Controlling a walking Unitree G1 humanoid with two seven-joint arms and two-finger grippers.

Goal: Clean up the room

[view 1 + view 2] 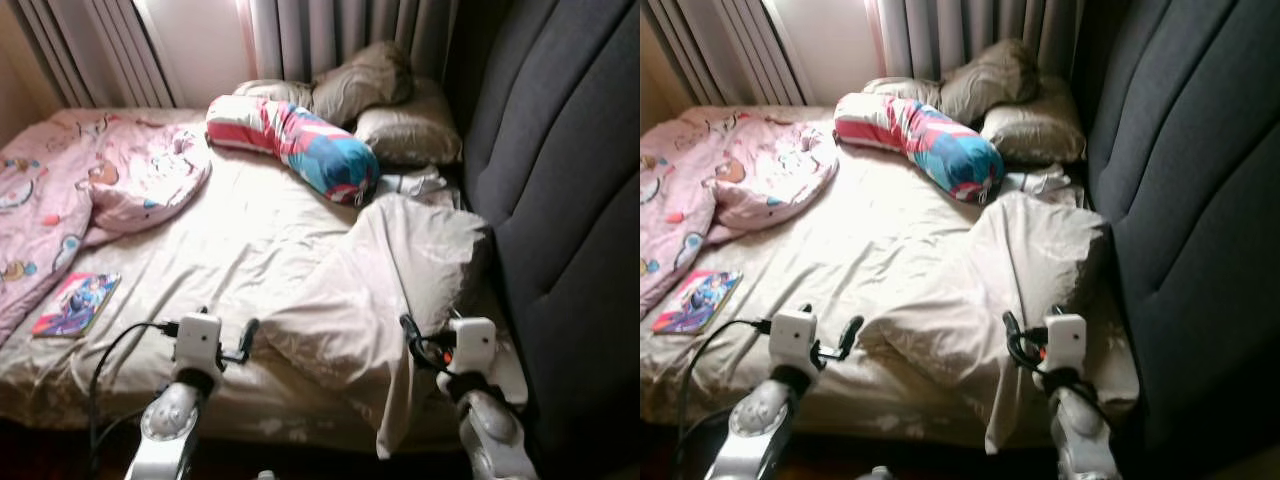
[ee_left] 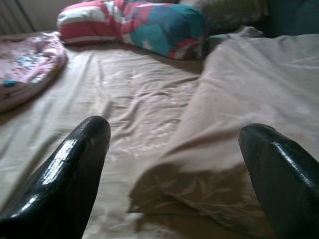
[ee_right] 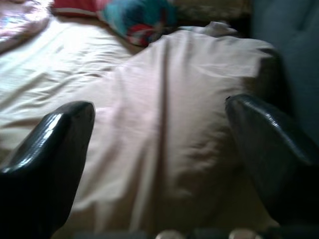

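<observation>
A bed with a crumpled beige sheet lies before me. A big beige pillow lies askew at the front right, partly hanging over the near edge. My left gripper hovers open just left of the pillow's near corner. My right gripper stands open at the pillow's right side, above its hanging corner. In the wrist views each pair of black fingers is spread wide with nothing between. A red, white and blue bolster lies across the far side of the bed. A colourful book rests at the front left.
A pink patterned blanket is bunched at the left. Two brown pillows are stacked at the back right corner. A dark grey padded headboard runs along the right. Curtains hang behind. A small white cloth lies by the bolster.
</observation>
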